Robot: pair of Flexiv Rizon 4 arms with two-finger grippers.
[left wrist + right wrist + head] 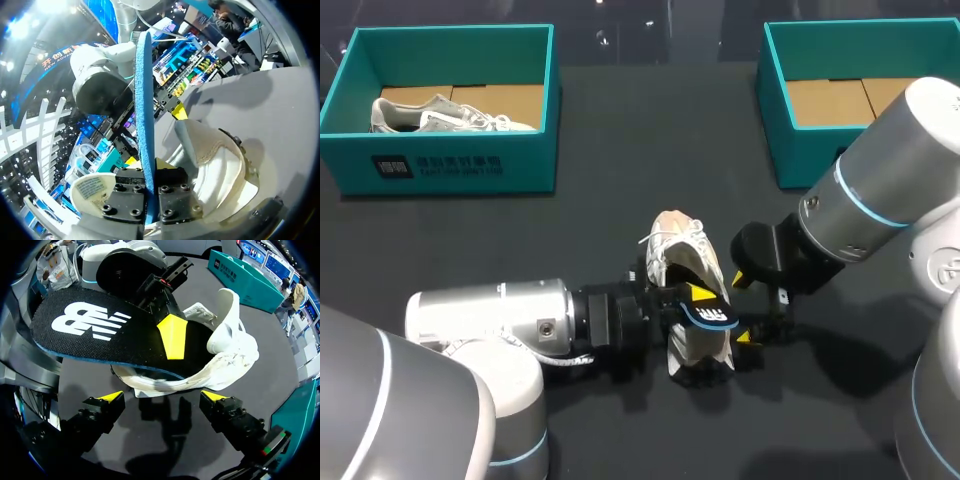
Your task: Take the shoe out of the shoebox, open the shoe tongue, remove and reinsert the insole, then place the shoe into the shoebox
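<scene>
Dark tbl point(620, 150) w/ white shoe point(672, 243)

The shoe point(685, 262) looks like soft off-white cloth with woven laces. The insole point(100, 335) has a matt black fabric top and a rough blue foam edge. The counter point(600, 190) is dull and dark, zero shine. The left box point(520, 160) is teal card, plain brown card inside. The right claw point(164, 396) is matt black with smooth yellow tips. The left arm point(490, 310) is smooth, silvery and glossy.
</scene>
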